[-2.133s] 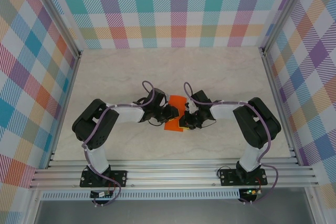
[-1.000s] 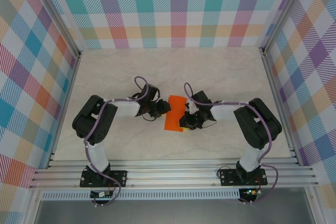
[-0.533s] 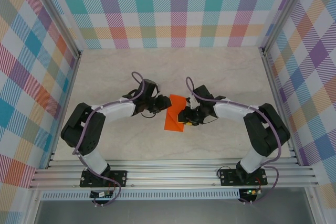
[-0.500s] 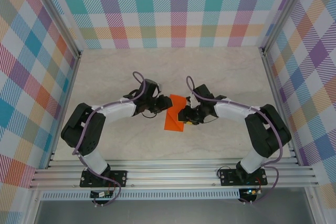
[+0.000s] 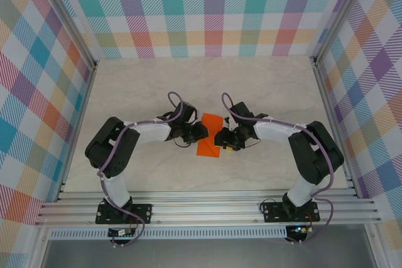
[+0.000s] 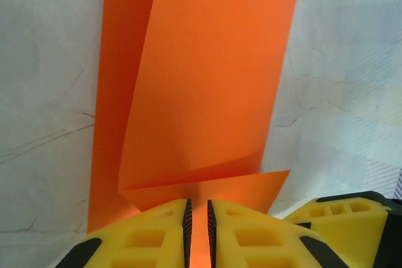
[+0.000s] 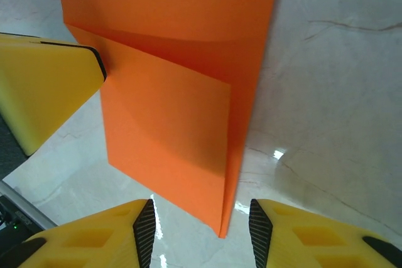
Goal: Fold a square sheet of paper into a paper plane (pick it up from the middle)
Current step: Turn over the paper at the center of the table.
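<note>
One handover on your desk (image 5: 264, 86): the left gripper (image 6: 198, 210) has moved in to pinch the folded square sheet of paper (image 6: 207, 80); the right gripper (image 7: 201, 211) has spread, letting go.

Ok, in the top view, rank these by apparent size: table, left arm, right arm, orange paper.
Largest: table.
Then left arm and right arm, which look about alike.
Smallest: orange paper.

The left arm (image 5: 147, 131) and right arm (image 5: 276, 131) are shown bent inward, wrists lowered and facing each other. The left gripper (image 6: 198, 213) is closing on the orange sheet of paper (image 6: 207, 92); the right gripper (image 7: 201, 210) is held spread.
</note>
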Robot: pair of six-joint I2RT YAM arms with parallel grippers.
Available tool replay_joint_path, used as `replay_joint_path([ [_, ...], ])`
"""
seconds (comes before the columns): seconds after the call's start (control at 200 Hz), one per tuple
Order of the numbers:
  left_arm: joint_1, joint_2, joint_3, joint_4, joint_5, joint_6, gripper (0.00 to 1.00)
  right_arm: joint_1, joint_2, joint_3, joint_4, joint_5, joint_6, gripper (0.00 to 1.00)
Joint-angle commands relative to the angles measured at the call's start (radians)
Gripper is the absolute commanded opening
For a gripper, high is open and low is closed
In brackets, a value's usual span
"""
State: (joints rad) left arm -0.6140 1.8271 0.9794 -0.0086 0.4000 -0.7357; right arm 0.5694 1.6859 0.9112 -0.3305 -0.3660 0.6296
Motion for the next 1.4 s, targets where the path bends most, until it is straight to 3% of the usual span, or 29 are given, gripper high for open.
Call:
replay_joint_path([
  [0.0, -0.010, 0.028, 0.026, -0.001, 0.018, 0.010, 0.16, 0.004, 0.024, 0.029, 0.015, 0.011, 0.021, 0.46],
  [0.475, -0.010, 0.039, -0.008, -0.004, -0.001, 0.012, 0.15, 0.004, 0.100, 0.065, 0.044, -0.001, 0.036, 0.46],
  [0.965, -0.010, 0.035, -0.017, -0.004, -0.001, 0.012, 0.15, 0.003, 0.117, 0.055, 0.106, -0.051, 0.064, 0.37],
  [1.395, -0.010, 0.033, -0.020, -0.005, -0.004, 0.012, 0.15, -0.002, 0.109, 0.042, 0.129, -0.059, 0.075, 0.36],
])
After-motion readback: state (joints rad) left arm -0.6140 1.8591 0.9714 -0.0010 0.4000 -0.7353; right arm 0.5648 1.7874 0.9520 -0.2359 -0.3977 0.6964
